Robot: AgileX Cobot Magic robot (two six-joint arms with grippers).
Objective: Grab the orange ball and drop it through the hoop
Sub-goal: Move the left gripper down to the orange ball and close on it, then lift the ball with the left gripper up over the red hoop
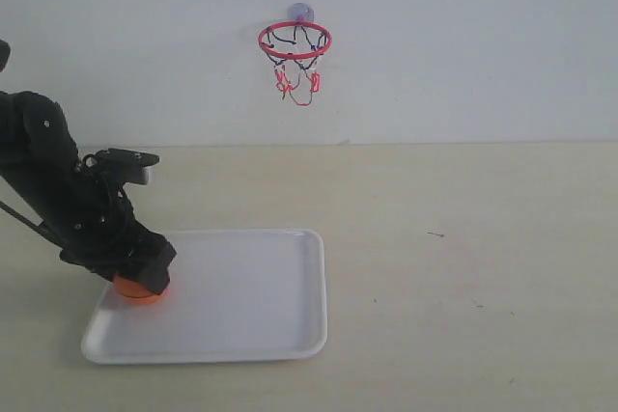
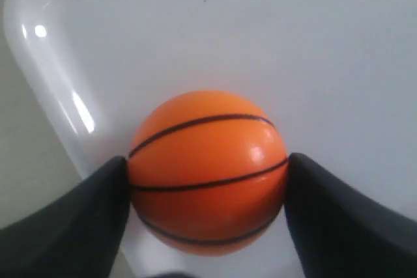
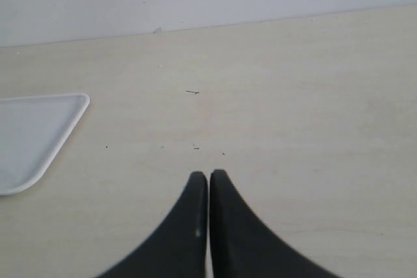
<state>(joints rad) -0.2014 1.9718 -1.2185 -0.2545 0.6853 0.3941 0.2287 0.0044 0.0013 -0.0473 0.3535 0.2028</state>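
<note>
At the far left of the exterior view, the robot's black left arm [image 1: 68,209] bends down over the far left corner of a white tray [image 1: 290,306]. Its left gripper [image 1: 143,282] is set over the orange ball [image 1: 137,289], of which only a low orange sliver shows beneath the black housing. The left wrist view gives the grip close up: the two dark fingers [image 2: 71,219] press against opposite sides of the ball, one on each flank, with no gap visible between finger and ball, so the ball is clasped between them. The ball, crossed by thin black seam lines, sits on the tray's floor just beside its rounded, glossy rim. The tray lies flat on the pale table [image 1: 463,267]. Further right and higher, the hoop [image 1: 294,41] is fixed to the white wall [image 1: 483,36] by a round suction cup [image 1: 300,13]. Its red ring [image 1: 263,45] is level and its dark and red string net [image 1: 297,79] hangs below, well apart from the ball and above the tray's far right corner. The right wrist view shows the right gripper [image 3: 208,177] over the table, its fingers closed together tip to tip with nothing held between them; a corner of the tray and a scrap of red net show at the edges of that view
</note>
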